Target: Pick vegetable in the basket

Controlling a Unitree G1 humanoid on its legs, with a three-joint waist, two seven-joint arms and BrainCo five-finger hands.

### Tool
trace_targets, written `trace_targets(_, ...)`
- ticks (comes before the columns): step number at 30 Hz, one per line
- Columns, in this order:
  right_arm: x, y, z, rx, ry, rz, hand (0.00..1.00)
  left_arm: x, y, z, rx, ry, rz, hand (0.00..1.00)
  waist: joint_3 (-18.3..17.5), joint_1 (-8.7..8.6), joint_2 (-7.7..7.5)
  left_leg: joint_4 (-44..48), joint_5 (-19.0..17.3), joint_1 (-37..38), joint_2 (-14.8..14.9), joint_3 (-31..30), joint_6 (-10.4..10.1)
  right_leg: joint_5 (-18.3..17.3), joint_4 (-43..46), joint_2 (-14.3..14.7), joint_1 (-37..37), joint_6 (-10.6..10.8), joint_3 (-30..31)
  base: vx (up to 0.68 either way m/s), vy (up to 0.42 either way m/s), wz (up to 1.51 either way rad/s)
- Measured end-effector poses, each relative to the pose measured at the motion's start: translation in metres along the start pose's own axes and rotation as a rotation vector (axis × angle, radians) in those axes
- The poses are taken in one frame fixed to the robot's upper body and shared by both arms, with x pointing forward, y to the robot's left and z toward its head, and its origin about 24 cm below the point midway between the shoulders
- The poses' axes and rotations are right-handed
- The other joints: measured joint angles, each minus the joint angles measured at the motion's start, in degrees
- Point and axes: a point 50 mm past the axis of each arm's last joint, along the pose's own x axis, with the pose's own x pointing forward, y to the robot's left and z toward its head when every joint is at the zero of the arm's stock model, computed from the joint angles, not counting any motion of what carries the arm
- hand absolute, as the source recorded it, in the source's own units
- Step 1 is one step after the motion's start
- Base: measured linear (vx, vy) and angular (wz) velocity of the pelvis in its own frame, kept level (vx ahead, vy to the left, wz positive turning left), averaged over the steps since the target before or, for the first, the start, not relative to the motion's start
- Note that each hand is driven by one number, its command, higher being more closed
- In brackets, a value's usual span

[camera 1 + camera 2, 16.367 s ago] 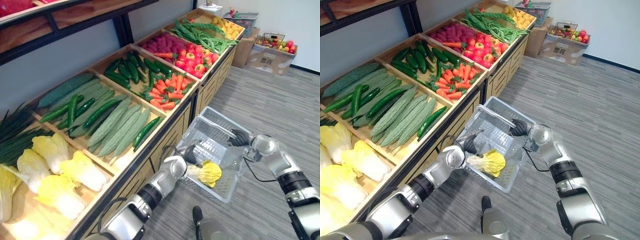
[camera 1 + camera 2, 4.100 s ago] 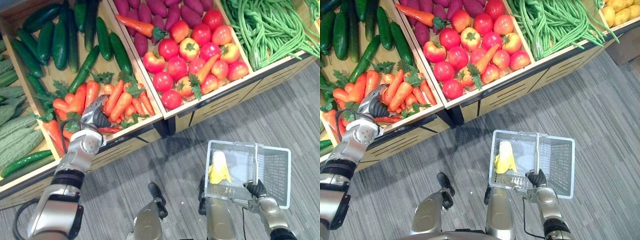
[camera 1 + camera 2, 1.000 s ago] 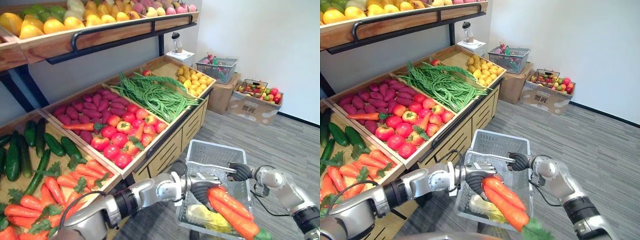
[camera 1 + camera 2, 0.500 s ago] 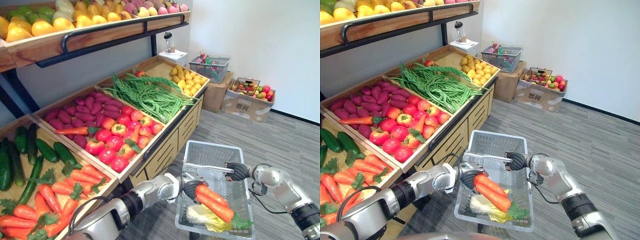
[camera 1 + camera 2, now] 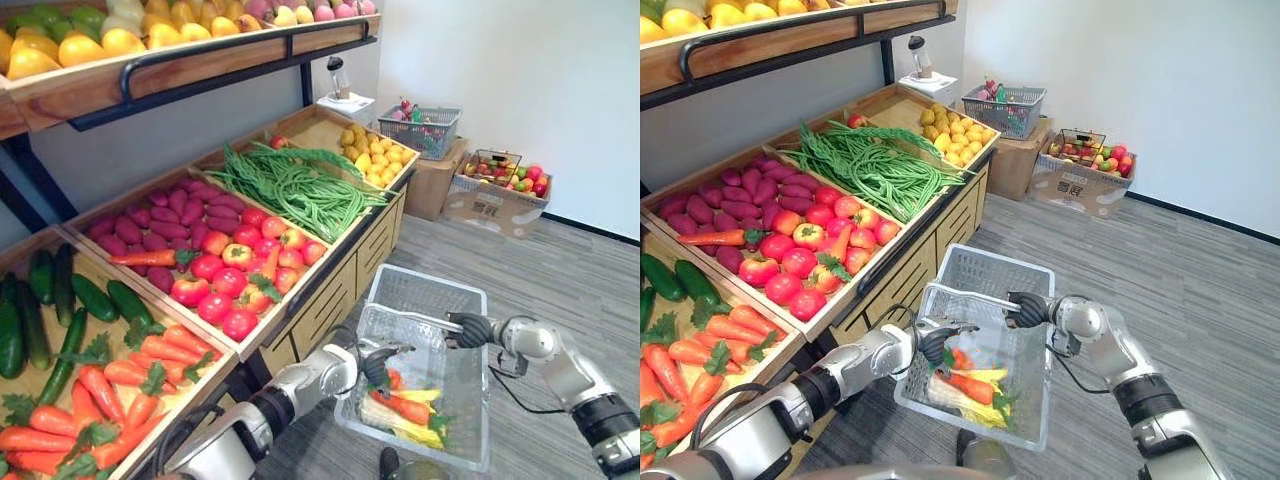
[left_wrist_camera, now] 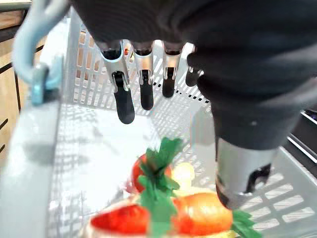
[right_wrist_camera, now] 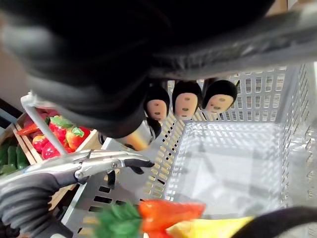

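Left robot hand (image 5: 376, 368) above tapered carrots (image 5: 406, 408)

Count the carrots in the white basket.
2. Both carrots lie in the basket, one nearer the left hand. Others may be hidden underneath.

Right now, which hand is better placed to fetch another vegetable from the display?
Probably left. The left hand is open and empty over the carrots, nearer the produce bins; the right hand grips the basket handle.
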Motion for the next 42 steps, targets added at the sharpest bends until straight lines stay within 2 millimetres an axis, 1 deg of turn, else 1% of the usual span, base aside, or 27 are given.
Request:
trace_targets(3, 0.001, -0.005, -0.001, 0.003, 0.007, -0.008, 1.0, -0.001, -0.002, -0.005, -0.004, 0.029, -0.011, 0.0, 0.58, -0.42, 0.08, -0.31, 0.08, -0.01, -0.32, -0.04, 0.05, 0.03, -0.01, -0.15, -0.17, 0.04, 0.06, -0.04, 0.036, 0.0)
trace_targets(7, 0.001, -0.006, 0.0, -0.001, 0.004, -0.012, 1.0, 0.0, -0.001, -0.005, -0.01, 0.035, -0.005, 0.0, 0.96, -0.79, 0.21, -0.52, 0.21, -0.08, -0.44, -0.02, 0.03, 0.06, -0.03, -0.16, -0.28, 0.07, 0.07, -0.02, 0.028, 0.0)
trace_targets(13, 0.001, -0.006, -0.001, -0.004, 0.014, -0.012, 1.0, 0.0, 0.0, -0.004, -0.011, 0.032, -0.001, 0.0, 1.29, -0.91, 0.32, -0.61, 0.31, -0.09, -0.45, -0.15, 0.05, 0.07, 0.04, -0.21, -0.24, 0.08, 0.03, -0.03, 0.021, 0.01)
trace_targets(15, 0.002, -0.006, -0.002, -0.005, 0.03, -0.015, 1.0, 0.0, 0.004, -0.001, -0.011, 0.011, 0.015, 0.0, 2.01, -0.89, 0.34, -0.64, 0.24, -0.13, -0.41, -0.43, 0.04, 0.07, 0.08, -0.29, 0.06, 0.08, -0.19, -0.06, 0.023, 0.07)
trace_targets(17, 0.003, -0.005, -0.004, 0.032, 0.053, -0.035, 1.0, -0.003, 0.018, 0.007, -0.014, -0.046, 0.072, 0.0, 2.55, -0.82, 0.46, -0.64, 0.0, -0.27, -0.34, -0.99, -0.32, 0.06, 0.15, -0.47, 0.13, 0.08, -0.68, -0.06, 0.018, 0.14)
trace_targets(19, 0.001, -0.001, -0.012, 0.069, 0.095, -0.072, 1.0, -0.008, 0.037, 0.024, -0.073, -0.14, 0.151, 0.0, 2.77, -0.54, 0.85, -0.65, 0.17, -1.28, -0.3, -2.34, -0.08, 0.06, 0.25, -0.94, 0.19, 0.08, -2.03, -0.05, 0.015, 0.28)
trace_targets(20, 0.0, 0.001, -0.015, 0.085, 0.112, -0.084, 1.0, -0.009, 0.044, 0.031, -0.105, -0.175, 0.178, 0.0, 2.85, -0.21, 0.94, -0.63, 0.26, -1.57, -0.31, -2.88, 0.07, 0.06, 0.27, -1.05, 0.19, 0.08, -2.36, -0.05, 0.021, 0.33)
trace_targets(21, -0.003, 0.007, -0.024, 0.123, 0.146, -0.11, 1.0, -0.013, 0.054, 0.04, -0.167, -0.227, 0.218, 0.0, 2.94, 0.64, 1.1, -0.64, 0.38, -2.14, -0.31, -3.55, 0.25, 0.06, 0.34, -1.32, 0.21, 0.08, -2.97, -0.04, 0.03, 0.32)
trace_targets(22, -0.004, 0.012, -0.032, 0.159, 0.19, -0.132, 1.0, -0.018, 0.062, 0.048, -0.25, -0.281, 0.254, 0.0, 3.04, 1.01, 1.26, -0.66, 0.63, -2.52, -0.35, -4.63, 0.6, 0.06, 0.55, -1.64, 0.31, 0.08, -3.69, -0.04, 0.03, 0.4)
trace_targets(24, -0.009, 0.026, -0.049, 0.256, 0.257, -0.182, 1.0, -0.033, 0.071, 0.055, -0.373, -0.35, 0.327, 0.0, 3.23, 1.39, 1.65, -0.91, 0.85, -3.55, -0.42, -6.65, 0.77, 0.05, 1.37, -2.22, 0.49, 0.08, -5.1, -0.04, 0.033, 0.43)
trace_targets(25, -0.012, 0.031, -0.056, 0.292, 0.284, -0.205, 1.0, -0.039, 0.073, 0.055, -0.41, -0.364, 0.353, 0.0, 3.24, 1.7, 1.72, -1.08, 0.93, -3.79, -0.55, -7.25, 0.75, 0.04, 1.52, -2.4, 0.54, 0.09, -5.39, -0.03, 0.045, 0.51)
trace_targets(26, -0.02, 0.047, -0.074, 0.382, 0.359, -0.245, 1.0, -0.056, 0.077, 0.048, -0.5, -0.373, 0.429, 0.0, 3.33, 2.52, 1.84, -2.02, 1.52, -4.23, -1.21, -8.91, 1.14, -0.17, 1.86, -3.09, 0.81, 0.33, -6.24, -0.02, 0.031, 0.48)
trace_targets(27, -0.024, 0.053, -0.081, 0.416, 0.395, -0.267, 1.0, -0.062, 0.077, 0.043, -0.538, -0.366, 0.46, 0.0, 3.36, 2.6, 1.88, -2.53, 1.76, -4.28, -1.68, -9.8, 1.33, -0.36, 1.88, -3.53, 1.16, 0.58, -6.65, -0.02, 0.052, 0.62)
trace_targets(29, -0.046, 0.077, -0.112, 0.531, 0.545, -0.334, 1.0, -0.093, 0.08, 0.013, -0.645, -0.293, 0.623, 0.0, 3.53, 3.72, 2.33, -5.23, 2.94, -4.74, -3.82, -12.99, 2.04, -0.7, 1.66, -5.07, 2.46, 1.02, -8.3, -0.03, 0.06, 0.67)
trace_targets(30, -0.051, 0.084, -0.118, 0.554, 0.579, -0.341, 1.0, -0.103, 0.082, 0.005, -0.669, -0.272, 0.678, 0.0, 3.48, 3.73, 2.38, -6.01, 3.29, -5.13, -4.52, -14.26, 2.03, -0.81, 1.47, -5.52, 2.7, 1.16, -8.55, -0.03, 0.048, 0.72)
trace_targets(32, -0.064, 0.103, -0.133, 0.626, 0.661, -0.359, 1.0, -0.13, 0.087, -0.019, -0.692, -0.182, 0.867, 0.0, 3.48, 4.1, 2.33, -8.3, 4.57, -6.06, -6.57, -17.33, 2.39, -1.22, 0.2, -6.69, 3.58, 1.72, -9.49, -0.01, 0.039, 0.71)
trace_targets(33, -0.074, 0.122, -0.144, 0.705, 0.738, -0.373, 1.0, -0.155, 0.09, -0.04, -0.69, -0.085, 1.03, 0.0, 3.53, 5.1, 2.37, -10.76, 6.01, -6.47, -8.24, -19.6, 2.7, -1.22, -1.14, -7.38, 4.2, 1.74, -10.53, -0.01, 0.027, 0.66)
trace_targets(34, -0.078, 0.13, -0.148, 0.743, 0.768, -0.385, 1.0, -0.163, 0.091, -0.047, -0.692, -0.049, 1.093, 0.0, 3.72, 5.28, 2.07, -11.81, 6.72, -6.76, -8.8, -20.76, 2.7, -1.21, -1.51, -7.57, 4.5, 1.75, -11.23, -0.01, 0.011, 0.8)
trace_targets(35, -0.085, 0.145, -0.153, 0.808, 0.818, -0.406, 1.0, -0.18, 0.091, -0.058, -0.708, 0.006, 1.2, 0.0, 3.59, 5.5, 2.28, -13.73, 8.09, -7.11, -9.63, -22.6, 2.89, -1.21, -2.16, -7.87, 5.27, 1.76, -12.58, 0.01, -0.003, 0.73)
trace_targets(36, -0.092, 0.159, -0.158, 0.882, 0.858, -0.435, 1.0, -0.195, 0.089, -0.067, -0.715, 0.066, 1.293, 0.0, 3.77, 5.95, 1.92, -16.1, 9.67, -7.08, -10.54, -24.1, 2.98, -1.23, -2.72, -7.98, 5.66, 1.79, -13.29, 0.01, -0.009, 0.7)
trace_targets(37, -0.095, 0.165, -0.159, 0.909, 0.878, -0.445, 1.0, -0.202, 0.088, -0.071, -0.714, 0.095, 1.335, 0.0, 3.78, 6.34, 1.91, -17.22, 10.5, -7.06, -10.9, -24.68, 3.08, -1.22, -3.13, -7.99, 5.88, 1.84, -13.82, 0.03, -0.021, 0.61)
trace_targets(38, -0.102, 0.178, -0.163, 0.971, 0.921, -0.467, 1.0, -0.215, 0.084, -0.078, -0.721, 0.152, 1.416, 0.0, 3.77, 6.84, 1.9, -19.56, 12.05, -7.07, -11.5, -26.13, 3.15, -1.15, -3.94, -7.92, 6.44, 1.94, -15.07, 0.02, -0.028, 0.59)
trace_targets(39, -0.109, 0.188, -0.165, 1.027, 0.956, -0.492, 1.0, -0.227, 0.077, -0.085, -0.761, 0.207, 1.495, 0.0, 3.78, 7.21, 1.87, -21.71, 13.56, -6.97, -11.97, -27.4, 3.22, -1.15, -4.49, -7.78, 6.86, 1.96, -16.04, 0.02, -0.029, 0.59)
trace_targets(40, -0.112, 0.192, -0.166, 1.048, 0.972, -0.507, 1.0, -0.233, 0.072, -0.089, -0.777, 0.246, 1.532, 0.0, 3.76, 7.3, 1.9, -22.58, 14.11, -6.88, -12.22, -28.32, 3.26, -1.24, -4.75, -7.62, 7.13, 2.09, -16.62, 0.02, -0.04, 0.53)
trace_targets(41, -0.118, 0.198, -0.167, 1.083, 0.998, -0.538, 1.0, -0.244, 0.059, -0.098, -0.812, 0.341, 1.603, 0.0, 3.68, 7.43, 1.98, -24.02, 15.2, -6.83, -12.45, -29.51, 3.31, -1.26, -5.12, -7.26, 7.47, 2.1, -17.62, 0.02, -0.036, 0.36)
trace_targets(42, -0.12, 0.201, -0.168, 1.111, 1.007, -0.557, 1.0, -0.248, 0.052, -0.102, -0.831, 0.39, 1.637, 0.0, 3.7, 7.57, 1.93, -24.53, 15.62, -6.8, -12.51, -30.01, 3.25, -1.33, -5.3, -7.18, 7.68, 2.17, -18.07, 0.02, -0.047, 0.43)
